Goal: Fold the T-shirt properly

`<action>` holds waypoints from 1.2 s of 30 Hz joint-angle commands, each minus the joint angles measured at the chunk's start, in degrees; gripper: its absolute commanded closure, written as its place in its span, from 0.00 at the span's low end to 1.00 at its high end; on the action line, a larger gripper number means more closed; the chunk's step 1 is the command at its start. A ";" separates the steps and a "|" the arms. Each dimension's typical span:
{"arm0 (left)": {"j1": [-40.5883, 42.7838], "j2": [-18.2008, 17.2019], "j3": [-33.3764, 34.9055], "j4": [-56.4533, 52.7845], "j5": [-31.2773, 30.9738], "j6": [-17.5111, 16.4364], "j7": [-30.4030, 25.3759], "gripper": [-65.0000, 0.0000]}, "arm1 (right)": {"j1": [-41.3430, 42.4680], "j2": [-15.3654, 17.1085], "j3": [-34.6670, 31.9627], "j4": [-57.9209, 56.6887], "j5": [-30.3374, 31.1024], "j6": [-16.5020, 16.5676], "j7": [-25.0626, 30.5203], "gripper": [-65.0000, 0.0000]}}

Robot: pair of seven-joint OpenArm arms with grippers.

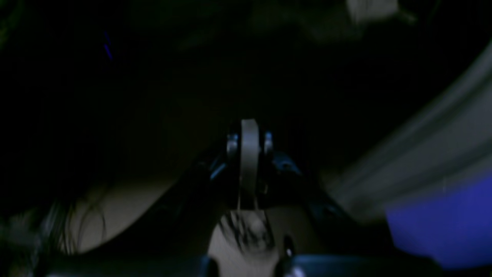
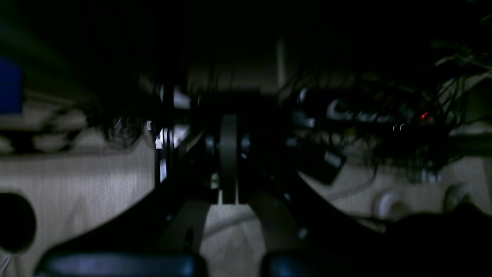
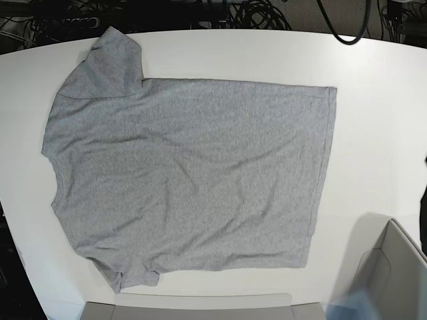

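Base view bright, evenly lit from overhead, sharp; white desk (image 3: pixel 373 73) near glare, soft shadow at lower right. Slight barrel curve along desk edges. Both wrist views very dark, underexposed, heavy motion blur; background smeared, only the near claw parts readable. Blue blur patch at left wrist lower right.

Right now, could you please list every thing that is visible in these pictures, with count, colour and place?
T-shirt: one, heather grey, spread flat on the table, collar side towards the base view's left.
Table: one, white, under the T-shirt.
Cables: several, black, behind the table's far edge.
Bins: grey, at the table's near edge, cut off by the frame; count unclear.
Left gripper: one, dark, shut, holding nothing.
Right gripper: one, dark, shut, holding nothing.
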 commanded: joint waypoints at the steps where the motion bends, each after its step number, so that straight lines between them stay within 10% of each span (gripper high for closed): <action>1: 4.27 -0.12 -0.16 5.54 -0.32 0.40 -2.55 1.00 | -4.08 -0.02 0.06 4.13 0.55 0.32 2.54 1.00; 9: 18.77 -0.12 -0.16 38.07 -0.32 0.58 -2.12 0.87 | -25.70 0.16 0.15 48.18 1.08 0.32 1.22 1.00; 18: 23.35 0.06 -0.16 54.60 -0.14 0.49 1.84 0.86 | -39.56 8.25 0.15 85.71 20.16 0.32 -17.68 0.83; 27: 23.61 -0.03 -0.16 57.85 -0.14 0.40 8.87 0.86 | -39.56 20.73 0.15 89.49 44.86 0.32 -25.59 0.48; 36: 23.26 -0.03 -0.16 57.58 -0.05 0.40 8.96 0.86 | -34.93 28.29 -0.12 85.27 59.89 0.41 -29.55 0.46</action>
